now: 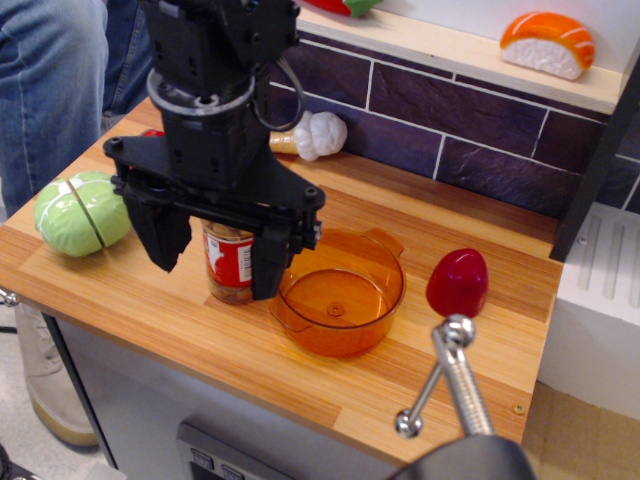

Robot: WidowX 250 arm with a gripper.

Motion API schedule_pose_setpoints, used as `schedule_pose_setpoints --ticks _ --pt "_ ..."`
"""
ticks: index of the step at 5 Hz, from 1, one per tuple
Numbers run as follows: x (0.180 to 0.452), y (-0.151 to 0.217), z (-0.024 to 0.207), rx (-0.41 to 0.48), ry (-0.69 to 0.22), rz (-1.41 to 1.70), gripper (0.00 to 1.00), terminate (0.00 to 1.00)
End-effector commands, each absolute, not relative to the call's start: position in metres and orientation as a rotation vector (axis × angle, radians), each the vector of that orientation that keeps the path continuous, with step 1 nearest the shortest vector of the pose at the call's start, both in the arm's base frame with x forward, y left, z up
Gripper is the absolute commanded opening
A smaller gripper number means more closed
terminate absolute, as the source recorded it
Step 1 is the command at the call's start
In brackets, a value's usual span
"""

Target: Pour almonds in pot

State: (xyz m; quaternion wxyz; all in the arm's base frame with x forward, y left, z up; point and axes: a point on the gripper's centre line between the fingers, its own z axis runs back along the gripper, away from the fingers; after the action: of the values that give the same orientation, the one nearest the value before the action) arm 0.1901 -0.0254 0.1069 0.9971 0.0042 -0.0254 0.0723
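The almonds (232, 288) nearly fill a clear jar (229, 262) with a red-and-white label, standing upright on the wooden counter (180, 340) just left of the pot (340, 295), the two close or perhaps touching. The pot is empty, so the pour has not begun; the step in hand looks like the grasp on the jar. The gripper (218, 255) hangs over the jar with its two dark fingers (268, 262) spread apart, one on each side of it, the right finger lying between jar and pot. The angle hides whether either finger touches the plastic, but they do not seem clamped. Next the fingers need to close on the jar, lift it, carry it right over the pot's rim and tip it. A green cabbage toy (80, 212) lies far left, a glossy red egg toy (458, 282) right of the pot.
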Motion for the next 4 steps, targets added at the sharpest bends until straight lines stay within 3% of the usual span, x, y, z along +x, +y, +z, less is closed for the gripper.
schedule_pose_setpoints --ticks 1,3,4 --pt "0.190 -0.025 0.107 0.009 -0.051 0.145 1.00 0.00" --pt "0.218 0.001 0.132 -0.190 0.202 0.446 1.00 0.00" --pt "0.232 0.026 0.140 -0.325 0.273 0.578 1.00 0.00"
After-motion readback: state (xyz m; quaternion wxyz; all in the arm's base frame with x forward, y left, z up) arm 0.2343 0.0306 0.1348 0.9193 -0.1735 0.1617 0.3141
